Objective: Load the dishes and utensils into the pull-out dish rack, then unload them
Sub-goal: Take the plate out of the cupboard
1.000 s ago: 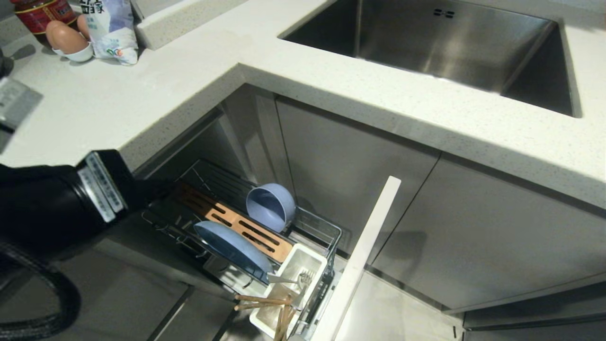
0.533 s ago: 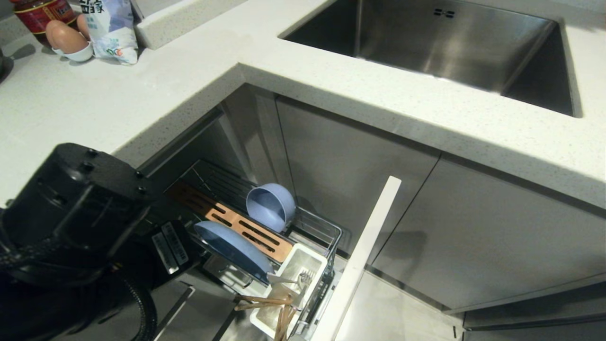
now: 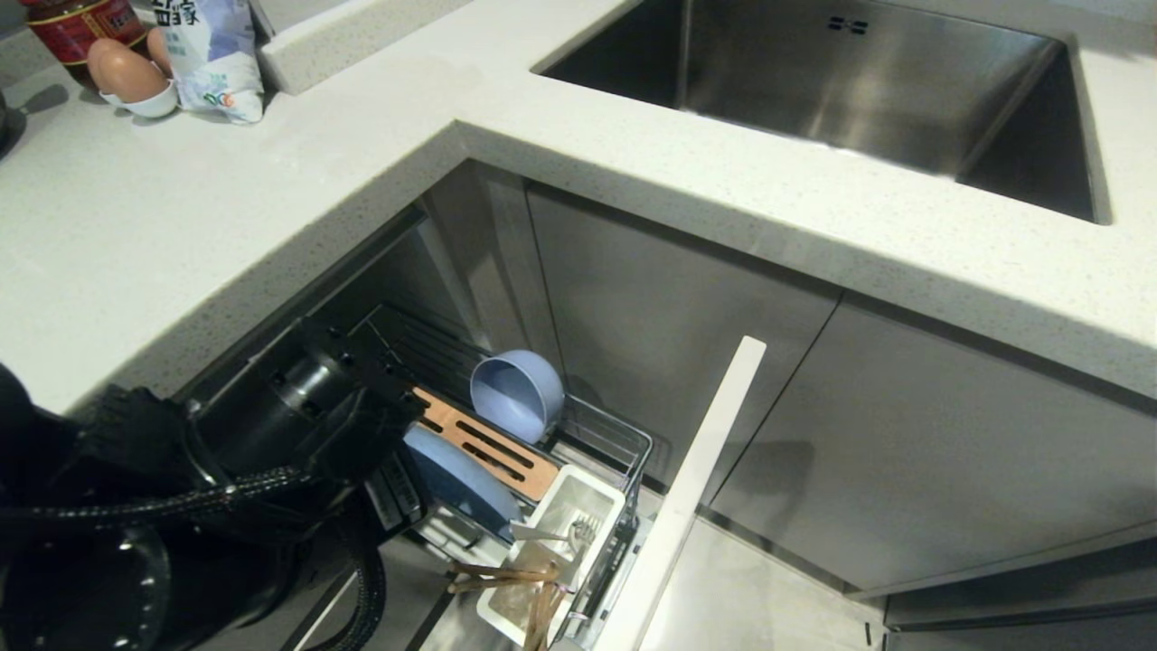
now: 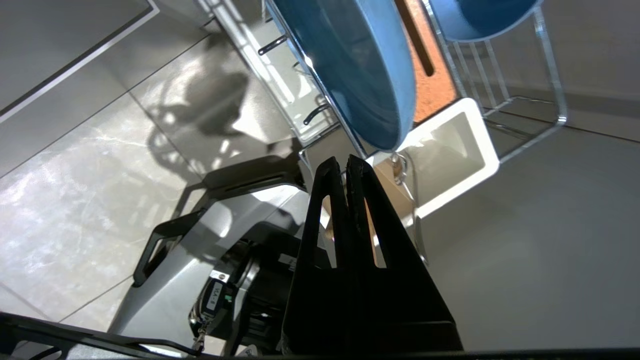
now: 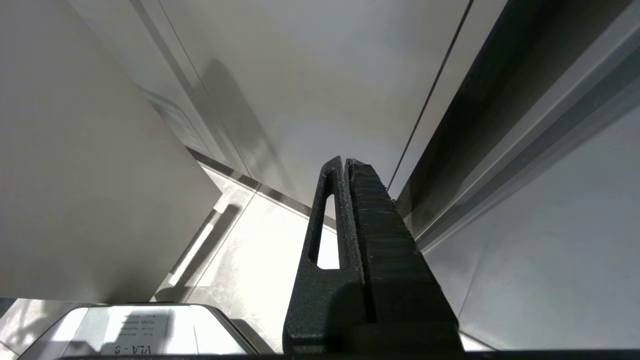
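Head view shows your left gripper (image 4: 346,161) pressed shut and empty, lower left, beside the plate (image 3: 461,484). It stands on edge in the pull-out dish rack (image 3: 624,443), ready for unloading.

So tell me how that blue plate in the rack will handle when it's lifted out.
The plate stands on edge in the rack, so it may tip or roll once freed. It looks rigid. Its matte, thin rim should offer fair grip, though it is probably breakable.

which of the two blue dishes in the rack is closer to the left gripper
The wide shallow plate: its rim sits just past the shut left gripper; the deeper bowl stands farther back.
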